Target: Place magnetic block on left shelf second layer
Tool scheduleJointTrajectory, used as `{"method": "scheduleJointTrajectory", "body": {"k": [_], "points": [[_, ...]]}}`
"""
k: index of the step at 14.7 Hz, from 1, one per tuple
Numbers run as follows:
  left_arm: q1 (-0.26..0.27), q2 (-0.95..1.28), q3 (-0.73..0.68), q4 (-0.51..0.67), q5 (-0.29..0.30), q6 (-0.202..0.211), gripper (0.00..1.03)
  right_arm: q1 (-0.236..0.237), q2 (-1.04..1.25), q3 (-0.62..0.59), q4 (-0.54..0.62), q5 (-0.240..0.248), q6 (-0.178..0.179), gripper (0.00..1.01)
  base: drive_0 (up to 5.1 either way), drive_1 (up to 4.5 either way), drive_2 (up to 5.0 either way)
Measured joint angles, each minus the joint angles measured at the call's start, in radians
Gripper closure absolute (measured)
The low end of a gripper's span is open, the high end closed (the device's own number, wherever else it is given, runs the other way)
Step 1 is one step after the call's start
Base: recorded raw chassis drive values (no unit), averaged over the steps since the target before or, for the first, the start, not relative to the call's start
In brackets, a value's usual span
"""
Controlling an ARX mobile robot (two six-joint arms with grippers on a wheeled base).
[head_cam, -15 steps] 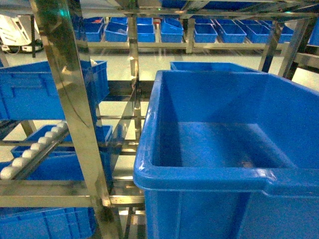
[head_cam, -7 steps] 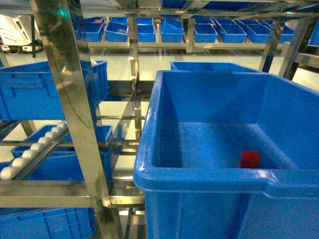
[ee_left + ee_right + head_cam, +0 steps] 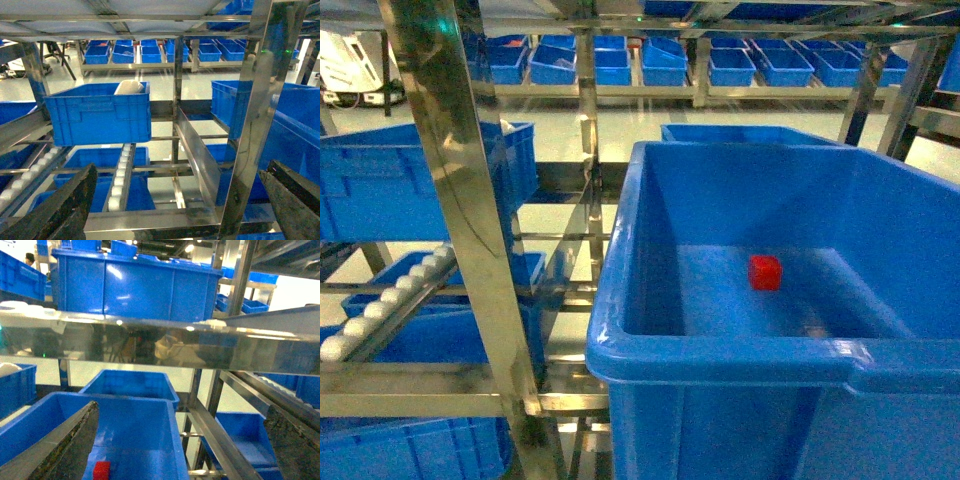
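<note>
In the head view we see the magnetic block (image 3: 765, 272) on the big blue tub's (image 3: 720, 360) floor at centre right, in the left wrist view our left gripper (image 3: 175, 210) spread open before steel rails, and in the right wrist view our right gripper (image 3: 182, 450) open above the block.

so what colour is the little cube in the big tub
Bright red; the cube lies on the floor of the blue tub, clearest in the head view.
</note>
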Motion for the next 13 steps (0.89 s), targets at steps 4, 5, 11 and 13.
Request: {"method": "scheduleJointTrajectory", "body": {"k": [4,5,11,13], "points": [[0.0,0.0,0.0,0.0,0.0,0.0,0.05,0.016,-0.099,-0.069,-0.179,-0.004,0.048,0.38,0.0,0.0,0.0],[0.0,0.0,0.0,0.0,0.0,0.0,0.05,0.016,-0.125,-0.114,-0.171,-0.004,0.053,0.5,0.0,0.0,0.0],[0.0,0.0,0.0,0.0,0.0,0.0,0.05,0.016,-0.298,-0.283,-0.184,-0.004,0.059,0.99,0.0,0.0,0.0],[0.0,0.0,0.0,0.0,0.0,0.0,0.05,0.016,-0.354,-0.311,-0.207,-0.004,0.06,0.99,0.0,0.0,0.0]]}}
